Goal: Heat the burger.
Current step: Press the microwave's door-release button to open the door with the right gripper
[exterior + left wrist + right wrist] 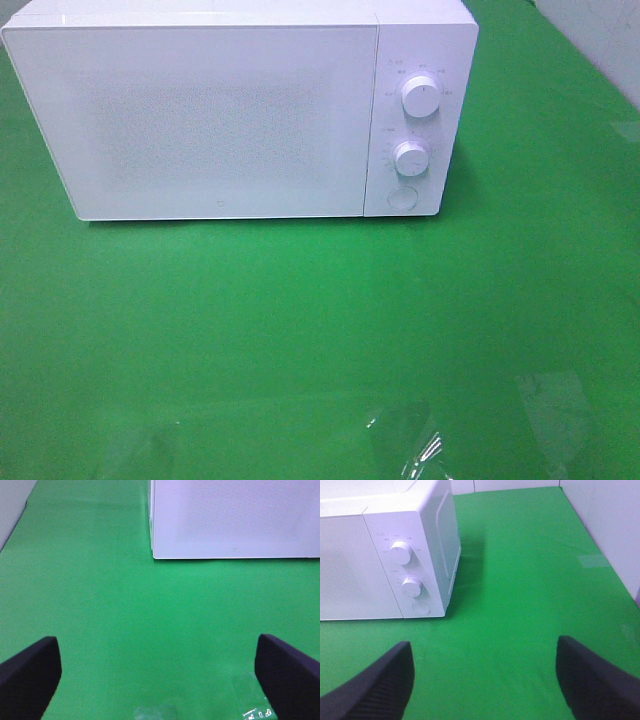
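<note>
My left tool (159,679) and right tool (485,680) gape wide, holding nothing. A boxy white microwave (200,115) stands closed on the green desk (300,330).

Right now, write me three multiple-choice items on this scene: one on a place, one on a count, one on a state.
1. In the high view, the microwave has its control panel on which side? A left B right C top
2. How many knobs sit above the round button? A one B two C four
3. The microwave door is: A shut B wide open C taken off

Answers: 1 B, the panel lies right of the door. 2 B, one knob stands above the other, both over the button. 3 A, the door sits flush with the front.
</note>
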### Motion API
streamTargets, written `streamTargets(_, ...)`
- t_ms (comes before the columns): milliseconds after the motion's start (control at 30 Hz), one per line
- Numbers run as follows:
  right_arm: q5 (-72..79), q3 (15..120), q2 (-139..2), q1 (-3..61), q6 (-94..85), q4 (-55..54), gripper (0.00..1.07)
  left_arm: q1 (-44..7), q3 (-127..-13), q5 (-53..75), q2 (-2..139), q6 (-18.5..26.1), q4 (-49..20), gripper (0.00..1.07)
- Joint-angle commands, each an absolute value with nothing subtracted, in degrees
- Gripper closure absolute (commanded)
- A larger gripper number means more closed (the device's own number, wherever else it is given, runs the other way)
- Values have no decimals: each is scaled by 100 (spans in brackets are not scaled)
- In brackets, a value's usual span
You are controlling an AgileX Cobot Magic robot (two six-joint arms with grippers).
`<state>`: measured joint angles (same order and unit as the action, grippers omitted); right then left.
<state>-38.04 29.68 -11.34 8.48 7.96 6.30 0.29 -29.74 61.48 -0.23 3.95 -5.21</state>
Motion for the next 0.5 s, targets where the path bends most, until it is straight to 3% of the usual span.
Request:
streamTargets(33,-3306,3002,-1558,814,796,670,32,40,-2968,6131,-120,367,-550,10)
streamTargets(500,-2303,2974,-3065,825,796,653,33,40,-2968,6131,-120,367,-550,10)
